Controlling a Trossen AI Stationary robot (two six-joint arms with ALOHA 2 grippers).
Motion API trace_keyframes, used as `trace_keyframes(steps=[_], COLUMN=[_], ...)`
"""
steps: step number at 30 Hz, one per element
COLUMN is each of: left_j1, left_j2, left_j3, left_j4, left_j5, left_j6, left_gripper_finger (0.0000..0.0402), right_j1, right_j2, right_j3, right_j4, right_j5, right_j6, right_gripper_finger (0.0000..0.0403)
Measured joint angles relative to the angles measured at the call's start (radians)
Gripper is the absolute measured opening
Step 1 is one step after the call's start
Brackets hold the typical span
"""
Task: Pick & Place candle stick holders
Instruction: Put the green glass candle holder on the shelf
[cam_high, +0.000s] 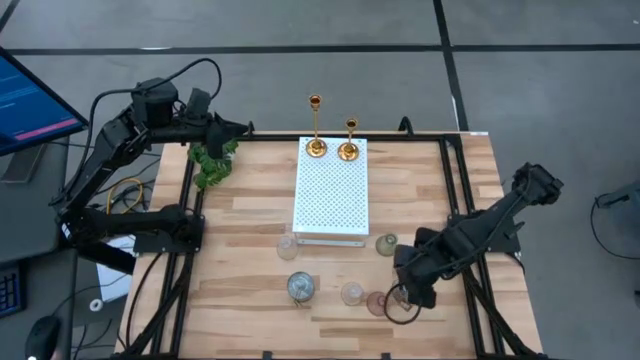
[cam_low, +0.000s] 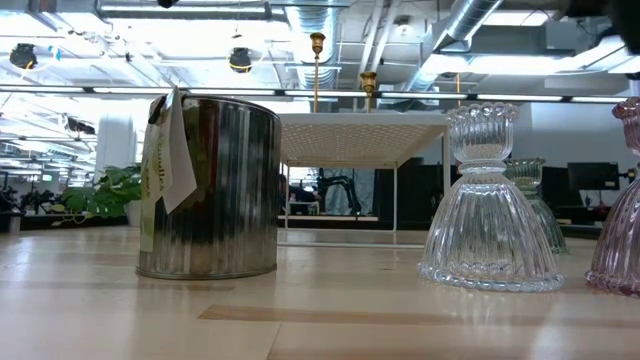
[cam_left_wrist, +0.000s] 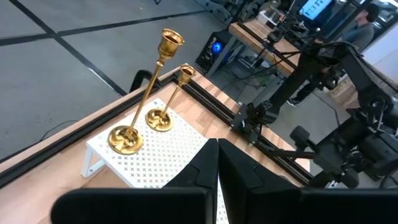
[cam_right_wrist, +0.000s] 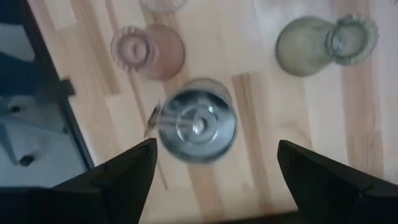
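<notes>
Two tall gold candle stick holders (cam_high: 316, 125) (cam_high: 349, 140) stand by their round bases on the far end of the white dotted board (cam_high: 330, 195). A silvery metal tin and small glass holders rest on the wood near the board, the holders clear (cam_high: 352, 293), pinkish (cam_high: 377, 303), greenish (cam_high: 386, 244), and another clear one (cam_high: 288, 245). My right gripper (cam_high: 405, 298) points down, open, over the near right part of the table beside the pinkish holder. In its wrist view (cam_right_wrist: 216, 149) the silvery tin (cam_right_wrist: 198, 127) lies below between the fingers, untouched. My left gripper (cam_left_wrist: 217, 152) waits shut at the far left (cam_high: 240, 128).
A leafy plant (cam_high: 213, 162) lies at the far left corner under the left arm. Black frame rails (cam_high: 455, 190) run along the table's left and right sides. The near left stretch of wood (cam_high: 230, 300) is bare. A monitor (cam_high: 30, 100) stands off the table's left.
</notes>
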Motion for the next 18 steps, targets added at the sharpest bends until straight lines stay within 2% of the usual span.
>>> trace_keyframes(steps=[4, 9, 18], left_j1=[0.0, 0.0, 0.0], left_j2=[0.0, -0.002, -0.002], left_j3=[0.0, 0.0, 0.0], left_j4=[0.0, 0.0, 0.0], left_j5=[0.044, 0.051, 0.05], left_j6=[-0.004, -0.01, -0.011], left_gripper_finger=[0.001, 0.001, 0.001], right_j1=[-0.014, 0.002, -0.041], right_j2=[-0.004, -0.029, -0.218], right_j3=[-0.054, -0.11, -0.318], right_j4=[0.078, 0.094, 0.135], right_j5=[-0.001, 0.056, 0.07], right_j6=[0.022, 0.043, 0.227], right_gripper_finger=[0.0322, 0.0322, 0.0322])
